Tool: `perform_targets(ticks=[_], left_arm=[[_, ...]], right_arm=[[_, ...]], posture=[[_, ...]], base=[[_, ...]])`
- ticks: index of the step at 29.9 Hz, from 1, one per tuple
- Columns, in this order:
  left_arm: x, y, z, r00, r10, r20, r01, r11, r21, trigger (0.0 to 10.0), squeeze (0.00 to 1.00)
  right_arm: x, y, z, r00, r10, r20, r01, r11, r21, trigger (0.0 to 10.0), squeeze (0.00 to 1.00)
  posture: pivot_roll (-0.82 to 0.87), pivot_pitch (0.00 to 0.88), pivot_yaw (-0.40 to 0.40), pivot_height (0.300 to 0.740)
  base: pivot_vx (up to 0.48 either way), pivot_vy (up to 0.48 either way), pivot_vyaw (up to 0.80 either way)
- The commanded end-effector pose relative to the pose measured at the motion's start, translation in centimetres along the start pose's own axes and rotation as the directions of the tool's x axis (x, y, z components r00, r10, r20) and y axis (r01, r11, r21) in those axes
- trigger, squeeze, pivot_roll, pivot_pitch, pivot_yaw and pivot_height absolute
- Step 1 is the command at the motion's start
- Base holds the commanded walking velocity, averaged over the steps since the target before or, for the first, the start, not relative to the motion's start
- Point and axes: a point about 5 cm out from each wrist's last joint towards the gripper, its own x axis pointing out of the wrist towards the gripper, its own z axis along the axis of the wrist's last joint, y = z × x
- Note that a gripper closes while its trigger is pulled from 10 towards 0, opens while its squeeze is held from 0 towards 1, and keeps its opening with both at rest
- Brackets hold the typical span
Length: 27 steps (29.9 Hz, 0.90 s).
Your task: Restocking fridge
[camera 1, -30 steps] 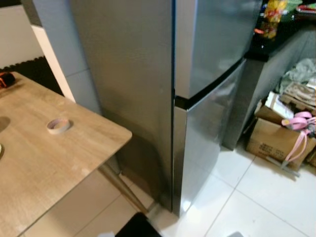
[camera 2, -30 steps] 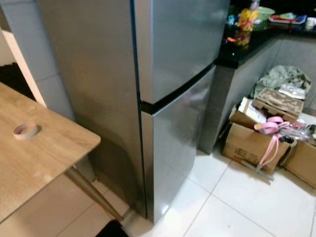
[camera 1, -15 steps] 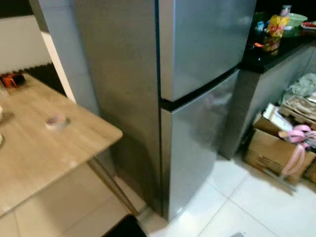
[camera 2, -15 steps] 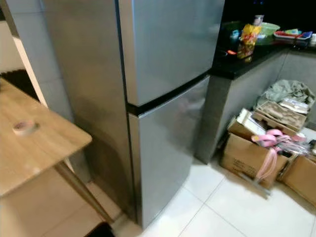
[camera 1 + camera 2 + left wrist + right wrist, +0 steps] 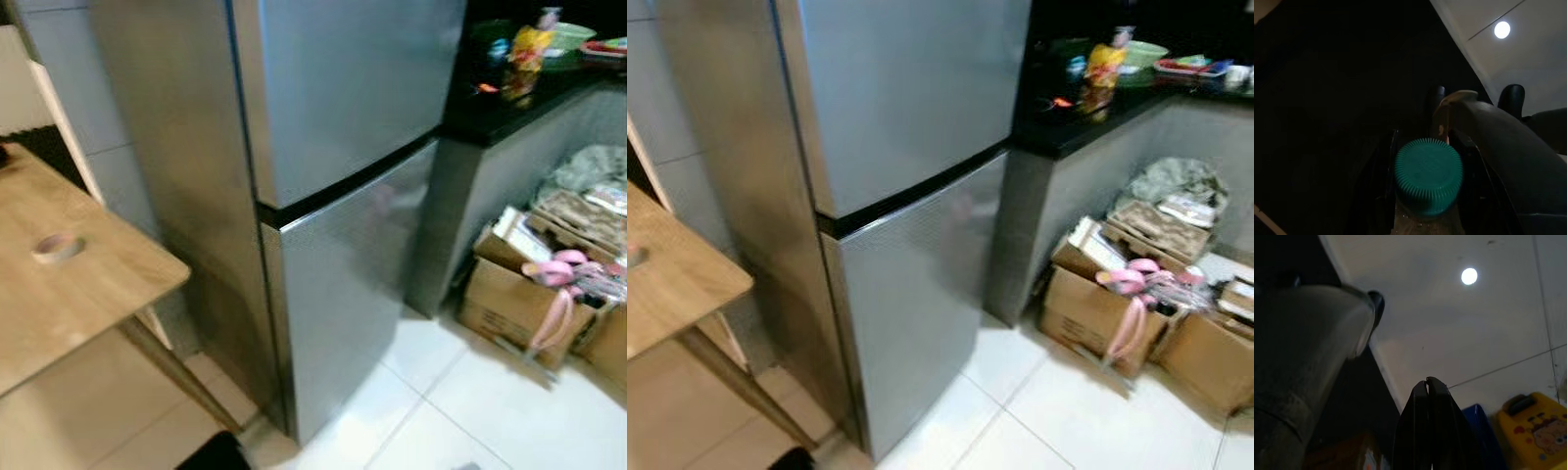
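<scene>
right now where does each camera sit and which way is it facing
Left eye: on the head, facing down at the closed fridge and wooden table.
Right eye: beside it, same fridge, plus cardboard boxes.
Left wrist: looks along the left gripper, shut on a teal-capped bottle.
Right wrist: looks floorward along the right gripper, shut.
</scene>
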Motion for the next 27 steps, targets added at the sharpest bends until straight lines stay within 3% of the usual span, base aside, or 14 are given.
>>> perform_targets(ticks=[1,9,19,27], left_arm=[[0.0,-0.4,-0.4,1.000,-0.021,-0.013,0.020,1.000,-0.014,10.0,0.00],[0.1,-0.5,0.0,1.000,-0.022,-0.006,0.022,1.000,-0.003,10.0,0.00],[0.3,-1.7,0.9,0.999,-0.041,0.010,0.041,0.999,-0.008,10.0,0.00],[0.2,-1.1,1.2,0.999,-0.037,0.013,0.037,0.999,-0.004,10.0,0.00]], right_arm=[[0.0,0.2,0.2,1.000,0.004,0.008,-0.004,1.000,-0.003,10.0,0.00],[0.1,0.3,0.3,1.000,0.018,0.016,-0.018,1.000,-0.012,10.0,0.00],[0.1,0.5,0.4,0.998,0.050,0.021,-0.050,0.998,-0.031,10.0,0.00],[0.1,0.6,0.4,0.998,0.058,0.020,-0.058,0.998,-0.034,10.0,0.00]], posture=[[-0.09,0.000,0.012,0.740],[-0.09,0.000,0.011,0.740],[-0.10,0.000,0.010,0.740],[-0.10,0.000,0.010,0.740]], base=[[0.000,0.000,0.00],[0.000,0.000,0.00],[0.000,0.000,0.78],[0.000,0.000,0.78]])
